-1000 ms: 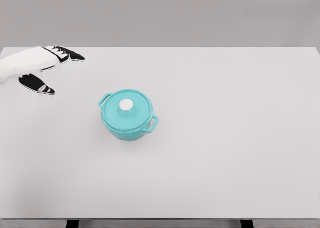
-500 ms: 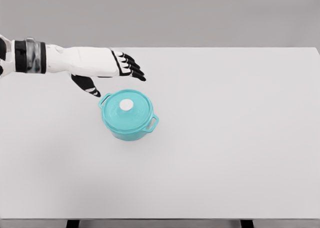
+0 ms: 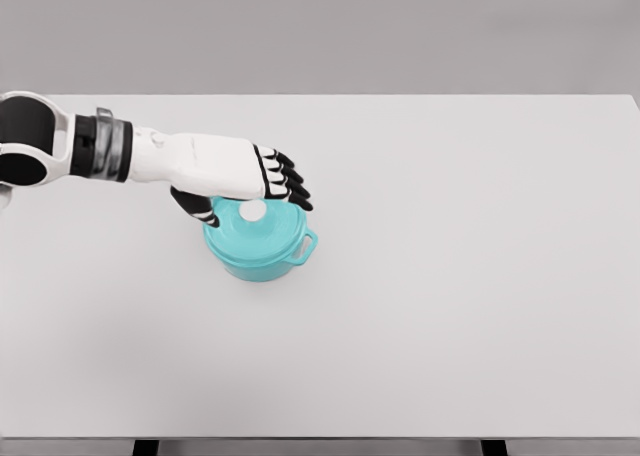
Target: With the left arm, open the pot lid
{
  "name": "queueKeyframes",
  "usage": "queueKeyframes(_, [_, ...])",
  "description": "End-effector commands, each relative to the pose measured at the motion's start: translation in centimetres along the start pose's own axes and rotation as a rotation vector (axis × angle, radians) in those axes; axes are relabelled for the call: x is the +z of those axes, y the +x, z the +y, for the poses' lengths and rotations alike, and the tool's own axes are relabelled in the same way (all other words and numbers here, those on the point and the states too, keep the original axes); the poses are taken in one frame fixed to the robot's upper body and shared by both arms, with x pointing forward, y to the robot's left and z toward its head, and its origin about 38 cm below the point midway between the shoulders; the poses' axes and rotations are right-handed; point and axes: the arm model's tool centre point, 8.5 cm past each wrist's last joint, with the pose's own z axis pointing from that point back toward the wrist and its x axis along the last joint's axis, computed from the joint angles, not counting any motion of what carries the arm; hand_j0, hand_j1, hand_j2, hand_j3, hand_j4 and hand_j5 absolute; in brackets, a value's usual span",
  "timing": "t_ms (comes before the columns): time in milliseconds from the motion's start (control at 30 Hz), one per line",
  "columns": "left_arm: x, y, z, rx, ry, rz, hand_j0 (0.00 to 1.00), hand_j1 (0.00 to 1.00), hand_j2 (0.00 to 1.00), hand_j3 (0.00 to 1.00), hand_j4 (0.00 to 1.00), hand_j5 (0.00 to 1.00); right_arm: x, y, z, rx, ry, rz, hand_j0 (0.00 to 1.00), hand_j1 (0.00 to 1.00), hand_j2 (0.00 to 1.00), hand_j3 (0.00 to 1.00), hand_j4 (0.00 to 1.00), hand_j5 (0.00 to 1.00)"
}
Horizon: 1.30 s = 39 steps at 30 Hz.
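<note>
A teal pot (image 3: 262,254) with two side handles stands on the white table (image 3: 450,276), left of the middle. Its teal lid (image 3: 275,226) lies closed on it, with a white round knob (image 3: 253,211) on top. My left hand (image 3: 250,196) reaches in from the left and hovers over the lid's far left part. Its black fingers (image 3: 290,188) are spread beyond the knob and its thumb (image 3: 198,208) hangs at the pot's left edge. The hand holds nothing. The pot's left handle is hidden behind the hand.
The table's far edge (image 3: 400,96) runs along a grey wall. The right arm is out of view.
My left arm has swept right and a little toward me, from the table's far left corner to just over the pot lid. The pot has not moved.
</note>
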Motion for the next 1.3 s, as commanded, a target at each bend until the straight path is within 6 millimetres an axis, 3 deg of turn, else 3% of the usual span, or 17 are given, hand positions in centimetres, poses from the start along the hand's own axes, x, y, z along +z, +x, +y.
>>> queueKeyframes(0, [-0.1,-0.2,-0.3,0.007,-0.011,0.014,1.00,1.00,1.00,1.00,1.00,1.00,0.0,0.0,0.0,0.000,0.000,0.000,1.00,1.00,1.00,1.00,1.00,1.00])
queueKeyframes(167, [0.0,-1.0,-0.8,0.008,-0.033,0.059,0.99,0.99,0.99,0.99,0.99,0.99,0.0,0.0,0.0,0.000,0.000,0.000,1.00,1.00,1.00,1.00,1.00,1.00])
queueKeyframes(233, [0.0,-2.2,-1.2,0.029,-0.044,0.101,0.99,0.99,0.99,0.99,0.99,0.99,0.0,0.0,0.0,0.000,0.000,0.000,1.00,1.00,1.00,1.00,1.00,1.00])
queueKeyframes(433, [-1.8,-1.9,-1.9,0.025,-0.072,0.080,0.93,0.93,0.93,0.93,0.93,0.93,0.0,0.1,-0.1,0.001,-0.001,-0.001,1.00,1.00,1.00,1.00,1.00,1.00])
queueKeyframes(633, [-2.0,-2.1,-2.2,0.027,-0.082,0.081,0.83,0.83,0.83,0.83,0.83,0.83,0.0,0.0,0.0,0.000,0.000,0.000,1.00,1.00,1.00,1.00,1.00,1.00])
queueKeyframes(1067, [-1.9,-2.8,-3.2,0.042,-0.109,0.104,0.80,0.80,0.80,0.80,0.80,0.80,0.0,0.0,0.0,0.000,0.000,0.000,1.00,1.00,1.00,1.00,1.00,1.00])
queueKeyframes(1267, [-1.9,-2.8,-3.2,0.041,-0.110,0.102,0.67,0.67,0.67,0.67,0.67,0.67,0.0,0.0,0.0,0.000,0.000,0.000,1.00,1.00,1.00,1.00,1.00,1.00])
